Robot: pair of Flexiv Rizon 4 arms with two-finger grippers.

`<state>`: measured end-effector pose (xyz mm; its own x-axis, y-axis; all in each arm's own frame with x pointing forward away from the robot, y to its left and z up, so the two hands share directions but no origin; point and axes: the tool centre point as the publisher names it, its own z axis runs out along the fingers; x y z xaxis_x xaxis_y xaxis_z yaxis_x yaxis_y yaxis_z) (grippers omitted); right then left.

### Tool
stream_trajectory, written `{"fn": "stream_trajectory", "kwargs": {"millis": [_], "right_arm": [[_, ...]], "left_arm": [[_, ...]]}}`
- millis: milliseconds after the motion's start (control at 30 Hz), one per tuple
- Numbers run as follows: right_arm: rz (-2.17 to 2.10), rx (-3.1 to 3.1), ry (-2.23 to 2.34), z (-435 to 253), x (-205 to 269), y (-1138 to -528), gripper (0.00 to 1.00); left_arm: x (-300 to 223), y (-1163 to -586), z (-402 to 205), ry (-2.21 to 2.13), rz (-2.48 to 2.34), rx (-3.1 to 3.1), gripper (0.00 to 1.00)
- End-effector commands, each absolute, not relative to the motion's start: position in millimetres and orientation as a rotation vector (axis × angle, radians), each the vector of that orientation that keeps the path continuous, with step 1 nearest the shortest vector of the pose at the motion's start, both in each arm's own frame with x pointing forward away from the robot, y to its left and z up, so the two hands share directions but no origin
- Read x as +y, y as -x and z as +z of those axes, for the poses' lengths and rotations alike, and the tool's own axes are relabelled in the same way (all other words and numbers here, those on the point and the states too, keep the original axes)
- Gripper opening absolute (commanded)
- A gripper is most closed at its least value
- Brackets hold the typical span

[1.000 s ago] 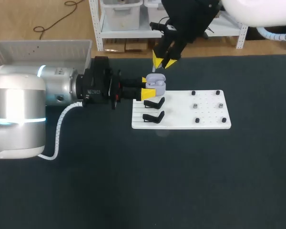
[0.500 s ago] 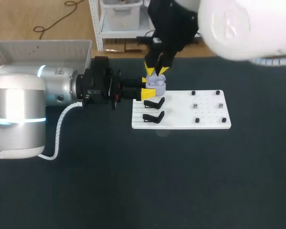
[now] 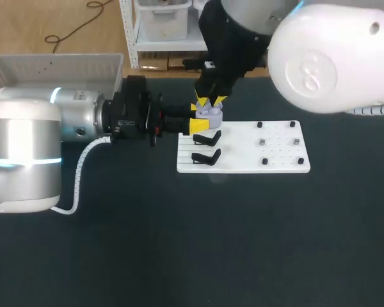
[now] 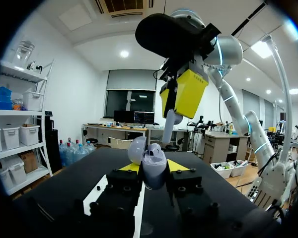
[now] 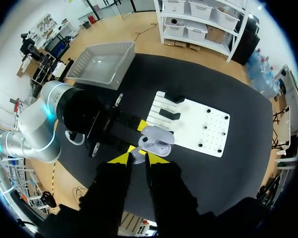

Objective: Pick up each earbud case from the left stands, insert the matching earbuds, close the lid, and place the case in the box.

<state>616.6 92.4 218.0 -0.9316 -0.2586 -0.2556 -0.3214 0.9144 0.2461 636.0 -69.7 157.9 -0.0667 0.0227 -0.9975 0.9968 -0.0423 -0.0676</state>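
My left gripper (image 3: 197,116) pinches the pale purple plastic earbud case (image 3: 210,114), lid open, in the upper middle of the frame, above the flat white stand board (image 3: 275,158). My right gripper (image 3: 208,102), just over it, seems to squeeze a small white earbud (image 4: 169,130). Its arm (image 3: 333,57) covers the upper right.

1. Coming straight down onto the earbud case (image 3: 210,114) is a no-go. The right claw (image 3: 208,102) sits right over it pinching an earbud (image 4: 168,131), and the left claw (image 3: 197,116) clamps the case from both sides.
2. The left arm (image 3: 83,128) lies along the counter (image 3: 243,243) from the left edge up to the white board (image 3: 281,163), with the box (image 3: 25,70) just behind it.
3. Two black stands (image 3: 207,157) sit on the board right by the case, and small pegs (image 3: 262,142) dot the board's right part.
4. The counter in front of the board is open, so there's plenty of room to pass.
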Motion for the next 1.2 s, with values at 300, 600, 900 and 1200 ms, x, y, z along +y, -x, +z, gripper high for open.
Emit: {"fn": "stream_trajectory", "kwargs": {"millis": [300,600,900,1200], "right_arm": [[0.414,2.834,0.414,211,92,-616,0.0],[0.403,2.803,0.388,204,93,-615,0.0],[0.415,2.801,0.372,200,92,-616,0.0],[0.425,2.794,0.359,197,92,-619,0.0]], "left_arm": [[-70,-635,158,-1.221,-1.276,1.255,0.0],[-70,-635,158,-1.221,-1.276,1.255,0.0],[-70,-635,158,-1.221,-1.276,1.255,0.0],[-70,-635,158,-1.221,-1.276,1.255,0.0]]}}
